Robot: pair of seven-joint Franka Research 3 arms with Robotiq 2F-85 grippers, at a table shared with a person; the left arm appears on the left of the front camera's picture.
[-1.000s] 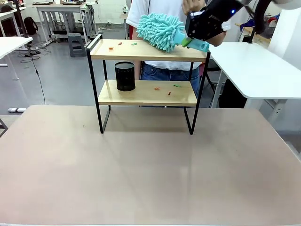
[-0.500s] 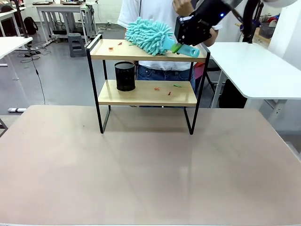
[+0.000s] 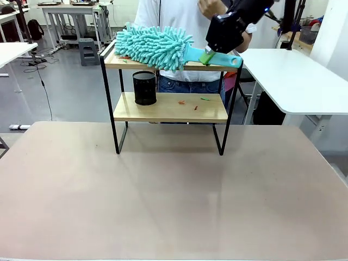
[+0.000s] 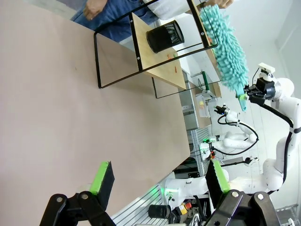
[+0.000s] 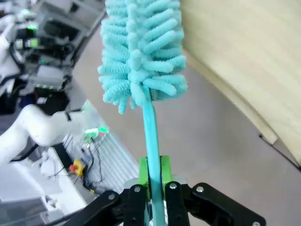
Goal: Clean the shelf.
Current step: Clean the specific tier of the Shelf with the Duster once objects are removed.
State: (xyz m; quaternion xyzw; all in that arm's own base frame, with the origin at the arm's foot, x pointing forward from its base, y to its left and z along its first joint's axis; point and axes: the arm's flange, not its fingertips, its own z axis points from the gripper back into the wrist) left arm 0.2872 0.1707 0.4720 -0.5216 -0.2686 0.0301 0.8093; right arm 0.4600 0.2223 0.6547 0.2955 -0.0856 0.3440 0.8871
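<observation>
Pinching duster [image 3: 155, 48] over shelf [image 3: 168, 109] top, right end effector [image 3: 208, 55]; left end effector [image 4: 160, 170] spread above tan table [image 3: 163, 190].

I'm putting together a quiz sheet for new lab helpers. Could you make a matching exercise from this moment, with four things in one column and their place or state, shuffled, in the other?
Things
1. duster
2. black mesh cup
3. left gripper
4. right gripper

Places and states
A. stands at the left end of the lower board
B. open, over the table
C. stretched over the top board
D. shut on the teal handle

Pairs: 1-C, 2-A, 3-B, 4-D
</observation>
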